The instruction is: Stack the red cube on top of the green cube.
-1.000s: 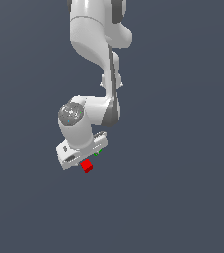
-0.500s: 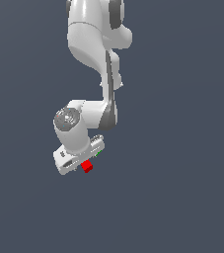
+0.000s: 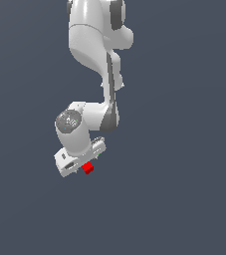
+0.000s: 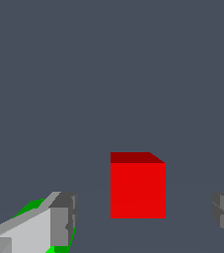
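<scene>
The red cube rests on the dark floor between my two fingers in the wrist view, touching neither. It also shows in the exterior view, peeking out just under the white hand. My gripper is open, with one finger on each side of the cube, and it shows from above in the exterior view. The green cube is mostly hidden behind one finger; only a green edge shows. In the exterior view the hand almost wholly hides it.
A plain dark grey floor lies all around. The white arm comes down from the top of the exterior view to the hand.
The wrist and hand have sunk a little and shifted slightly toward the exterior view's left, over the red cube. The red cube has not moved.
</scene>
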`<state>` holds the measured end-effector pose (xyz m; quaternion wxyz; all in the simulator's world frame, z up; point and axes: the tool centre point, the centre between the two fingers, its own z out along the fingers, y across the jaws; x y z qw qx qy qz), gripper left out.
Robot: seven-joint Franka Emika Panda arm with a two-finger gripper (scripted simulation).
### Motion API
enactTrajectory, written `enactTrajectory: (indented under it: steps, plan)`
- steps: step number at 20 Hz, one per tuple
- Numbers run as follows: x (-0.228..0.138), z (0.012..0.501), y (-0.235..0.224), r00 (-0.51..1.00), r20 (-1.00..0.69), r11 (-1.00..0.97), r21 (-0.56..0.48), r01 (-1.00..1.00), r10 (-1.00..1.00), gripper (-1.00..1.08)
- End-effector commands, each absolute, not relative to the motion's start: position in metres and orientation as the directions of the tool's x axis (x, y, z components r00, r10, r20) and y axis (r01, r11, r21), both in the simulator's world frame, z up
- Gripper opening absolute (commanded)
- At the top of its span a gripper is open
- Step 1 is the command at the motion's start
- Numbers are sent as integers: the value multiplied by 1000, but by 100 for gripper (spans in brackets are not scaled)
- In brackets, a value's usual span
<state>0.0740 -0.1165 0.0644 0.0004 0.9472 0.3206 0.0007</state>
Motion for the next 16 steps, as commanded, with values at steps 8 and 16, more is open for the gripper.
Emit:
enactTrajectory:
  steps: [8, 16]
  plan:
    - [72, 22, -116, 795, 0, -795, 0, 607, 607, 100]
    - [74, 20, -116, 795, 0, -795, 0, 607, 607, -100]
